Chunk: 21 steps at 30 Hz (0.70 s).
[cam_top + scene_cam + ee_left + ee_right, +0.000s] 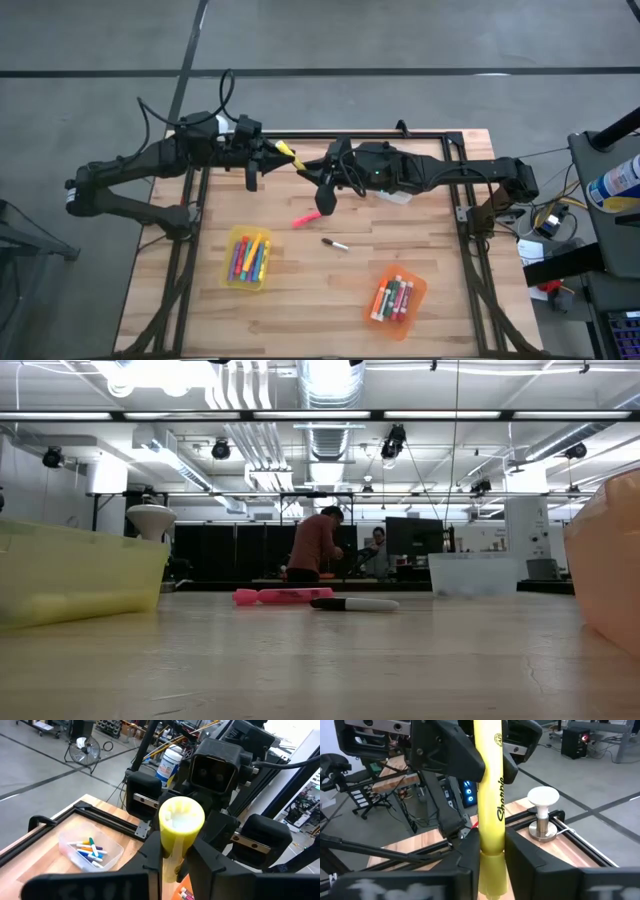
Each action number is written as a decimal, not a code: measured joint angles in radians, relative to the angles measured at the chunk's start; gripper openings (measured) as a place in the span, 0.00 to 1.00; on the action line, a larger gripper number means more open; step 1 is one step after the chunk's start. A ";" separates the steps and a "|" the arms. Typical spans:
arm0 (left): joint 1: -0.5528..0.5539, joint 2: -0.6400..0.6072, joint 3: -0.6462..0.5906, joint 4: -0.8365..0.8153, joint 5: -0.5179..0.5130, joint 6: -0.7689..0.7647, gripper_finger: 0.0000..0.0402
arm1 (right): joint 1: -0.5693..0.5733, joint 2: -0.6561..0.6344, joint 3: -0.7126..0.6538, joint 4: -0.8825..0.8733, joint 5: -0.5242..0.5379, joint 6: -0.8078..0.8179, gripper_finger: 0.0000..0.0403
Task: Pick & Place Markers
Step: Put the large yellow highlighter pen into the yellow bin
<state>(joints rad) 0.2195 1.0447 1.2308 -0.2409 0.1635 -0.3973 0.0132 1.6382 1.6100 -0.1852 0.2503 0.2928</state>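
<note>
A yellow marker (288,154) hangs high above the table's far middle, between my two grippers. My left gripper (274,150) comes from the left and is shut on it; my right gripper (306,166) comes from the right and is shut on it too. On the table lie a pink marker (307,218) and a black marker (336,244), both flat on their sides. A yellow bin (249,258) and an orange bin (396,295) hold several markers each. The low view shows neither gripper. My left gripper (176,852) pinches the yellow marker's barrel (172,865) between its two fingers, coming level from the table's left. The marker runs along the fingers and sticks out past them toward the right arm, clear of the table. My right gripper (492,845) pinches the marker's barrel (492,837) between its two fingers, coming about level from the table's right. The marker runs along the fingers and reaches on to the left gripper, lifted clear.
A clear bin (90,851) with several markers stands at the back right, under the right arm. Black frame rails (440,137) edge the table. A white knob (542,815) on a post stands at its far edge. People stand in the room far behind (315,545).
</note>
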 joint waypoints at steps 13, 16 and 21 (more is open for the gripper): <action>0.008 -0.095 0.000 -0.181 -0.007 0.016 0.13 | 0.002 0.000 -0.004 -0.266 0.009 0.006 0.53; 0.006 -0.118 0.000 -0.310 -0.006 -0.032 0.13 | 0.002 0.000 -0.009 -0.342 0.017 0.008 0.55; 0.002 -0.126 -0.008 -0.621 0.011 -0.105 0.13 | 0.000 0.000 -0.015 -0.368 0.054 0.018 0.55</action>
<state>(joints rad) 0.2216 0.9192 1.2224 -0.8618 0.1745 -0.5022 0.0135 1.6382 1.5948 -0.5532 0.3046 0.3107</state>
